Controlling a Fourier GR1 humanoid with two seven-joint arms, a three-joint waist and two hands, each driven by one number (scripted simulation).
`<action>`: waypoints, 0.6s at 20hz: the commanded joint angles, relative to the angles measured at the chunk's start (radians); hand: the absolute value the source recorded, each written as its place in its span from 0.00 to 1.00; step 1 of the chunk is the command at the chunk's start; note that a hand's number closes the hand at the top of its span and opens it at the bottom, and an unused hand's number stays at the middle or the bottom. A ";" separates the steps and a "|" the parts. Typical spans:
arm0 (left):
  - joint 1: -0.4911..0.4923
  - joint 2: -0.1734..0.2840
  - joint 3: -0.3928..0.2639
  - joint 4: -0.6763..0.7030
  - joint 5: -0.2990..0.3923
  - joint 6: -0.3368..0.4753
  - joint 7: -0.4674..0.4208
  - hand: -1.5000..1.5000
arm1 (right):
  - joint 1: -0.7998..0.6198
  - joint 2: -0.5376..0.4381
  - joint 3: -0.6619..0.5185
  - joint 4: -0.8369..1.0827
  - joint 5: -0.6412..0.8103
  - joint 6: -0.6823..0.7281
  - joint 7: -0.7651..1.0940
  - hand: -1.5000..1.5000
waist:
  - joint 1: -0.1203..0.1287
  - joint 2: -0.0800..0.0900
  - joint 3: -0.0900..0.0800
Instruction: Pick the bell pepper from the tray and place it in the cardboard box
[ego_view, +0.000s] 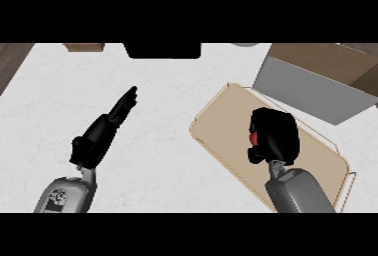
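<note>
White marbled counter is filling your frame, and your right hand (273, 136) is curling its fingers around the red bell pepper (253, 137) over the tan flat tray (221, 127), while the brown cardboard box (325, 80) at upper right is waiting and your left hand (103, 132) is resting straight-fingered at left.

- Red bell pepper (253, 138): mostly hidden, on the tan tray (221, 131).
- Cardboard box (325, 80): open, brown with grey inner wall, at the tray's one o'clock.

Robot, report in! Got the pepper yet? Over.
Right hand curled over red bell pepper on tray. Left hand open. Cardboard box ahead, path unblocked.
</note>
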 joint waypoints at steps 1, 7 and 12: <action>0.033 0.004 -0.001 -0.032 0.006 -0.017 -0.004 0.50 | -0.005 0.004 0.025 -0.180 0.025 0.068 0.039 1.00 | -0.003 -0.002 0.000; -0.006 -0.011 0.008 0.007 -0.014 0.004 0.010 0.50 | -0.061 0.080 0.098 -0.478 0.015 0.297 0.142 1.00 | -0.007 -0.002 0.000; 0.019 0.004 0.023 0.033 -0.007 -0.025 -0.045 0.50 | -0.070 0.089 0.083 -0.592 0.065 0.262 0.187 1.00 | -0.004 0.000 0.000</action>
